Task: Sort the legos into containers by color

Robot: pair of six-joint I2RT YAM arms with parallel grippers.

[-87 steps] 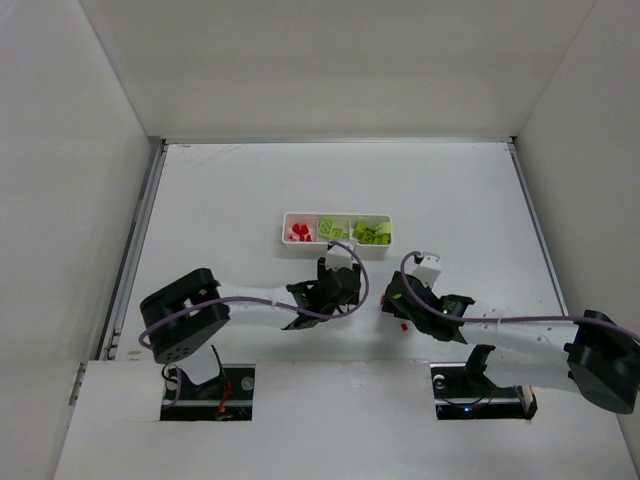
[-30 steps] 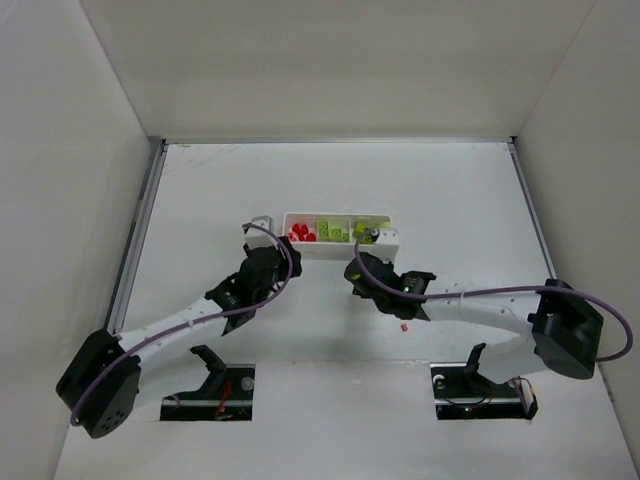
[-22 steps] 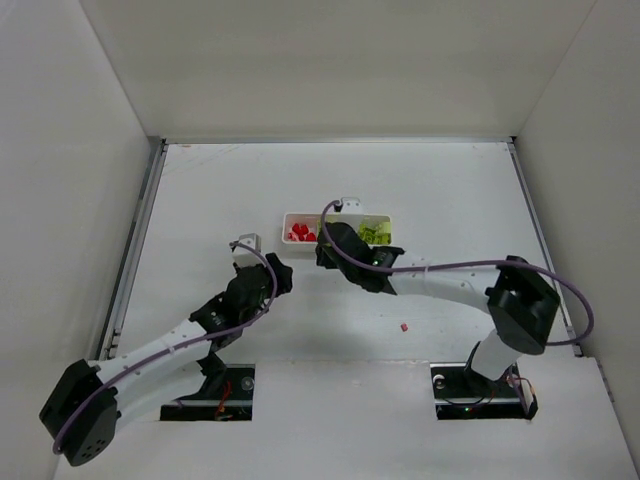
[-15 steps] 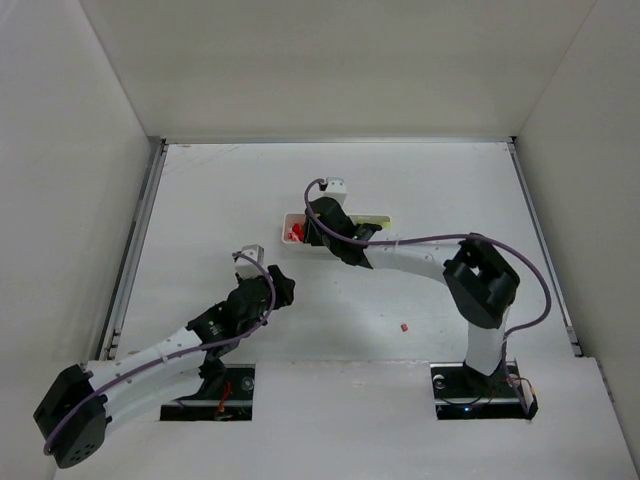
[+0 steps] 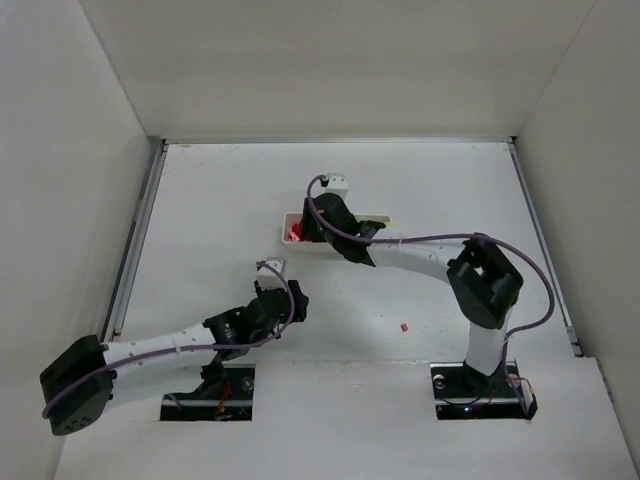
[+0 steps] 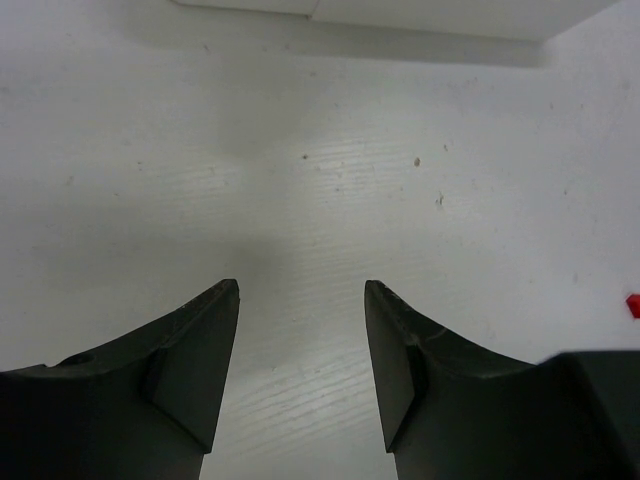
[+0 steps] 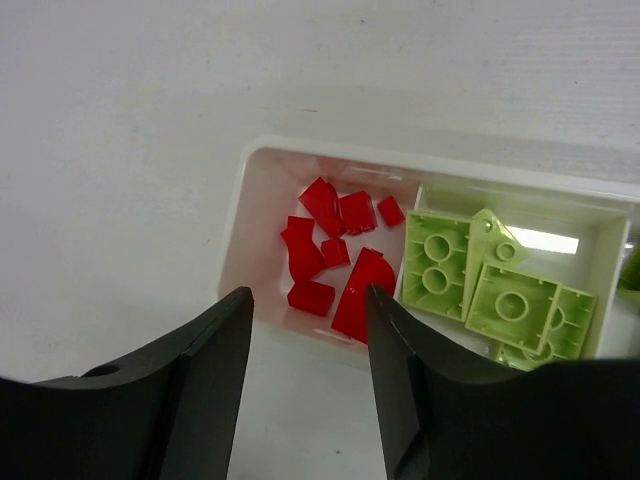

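Our left pincer hangs open and empty over the surface. We would swing it right to the stray red lego, straddle it squarely and close low. The right pincer, also open, hovers over the tray. Red legos fill its left compartment and lime-green legos the middle; the third is hidden.

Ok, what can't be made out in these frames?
1. Tray: in the top view the right arm covers most of its middle and right compartments; the right wrist view cuts off the right one at the edge.
2. Loose red piece: too small in the top view for its shape; the left wrist view clips it at the right edge.
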